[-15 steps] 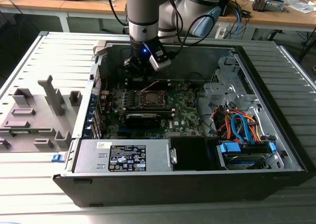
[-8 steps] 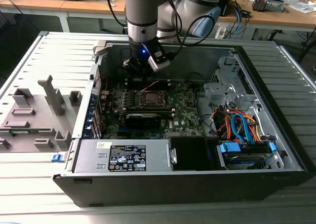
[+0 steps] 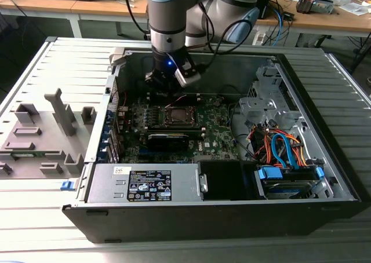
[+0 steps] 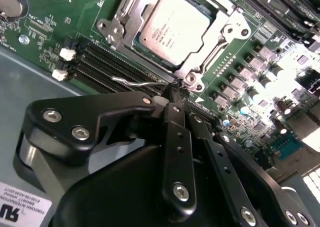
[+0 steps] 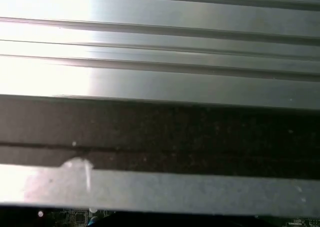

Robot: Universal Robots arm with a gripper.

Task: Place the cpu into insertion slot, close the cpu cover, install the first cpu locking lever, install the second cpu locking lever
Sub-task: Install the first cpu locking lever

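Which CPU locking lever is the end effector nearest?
The locking lever on the memory-slot side of the cpu cover: its bent wire handle ends at the end effector. The other runs along the cover's opposite side.

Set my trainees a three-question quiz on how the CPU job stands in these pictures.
1. True or false: the cpu lies on the grey table outside the case.
2. The hand is nearest to: A the power supply, B a locking lever, C the drive cables.
3. Fill in: the cpu cover lies ____ over the cpu (open or closed).
Key: 1 false; 2 B; 3 closed.
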